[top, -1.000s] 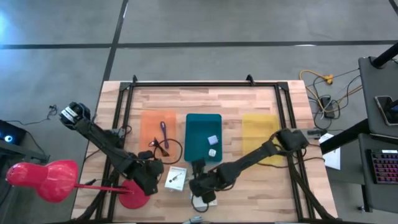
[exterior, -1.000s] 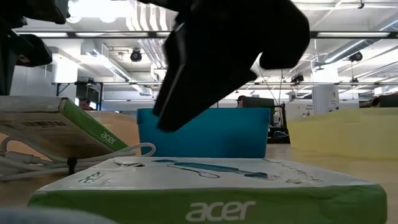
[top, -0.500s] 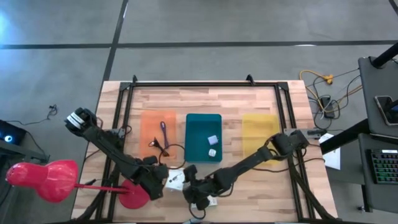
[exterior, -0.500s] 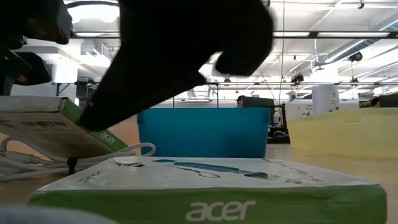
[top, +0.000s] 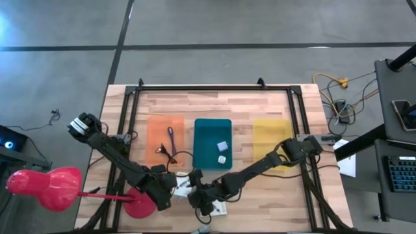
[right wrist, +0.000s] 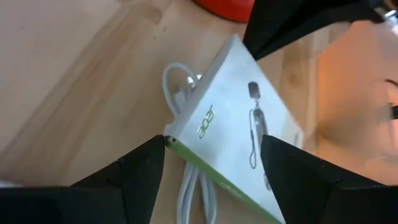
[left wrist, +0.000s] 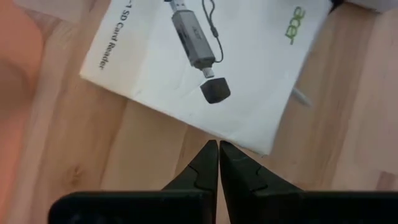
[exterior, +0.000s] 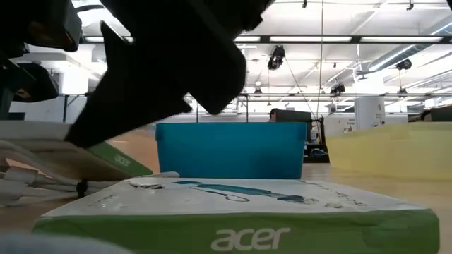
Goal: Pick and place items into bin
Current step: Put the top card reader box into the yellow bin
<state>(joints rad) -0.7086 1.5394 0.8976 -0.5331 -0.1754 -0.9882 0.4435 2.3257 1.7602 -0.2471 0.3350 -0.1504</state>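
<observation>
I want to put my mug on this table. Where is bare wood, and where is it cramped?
Free: the wood behind the orange tray, teal bin and yellow tray, and the front right corner. Cramped: front middle, where both pincers, left and right, crowd the white box.

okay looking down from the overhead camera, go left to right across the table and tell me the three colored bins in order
orange bin → teal bin → yellow bin
</observation>
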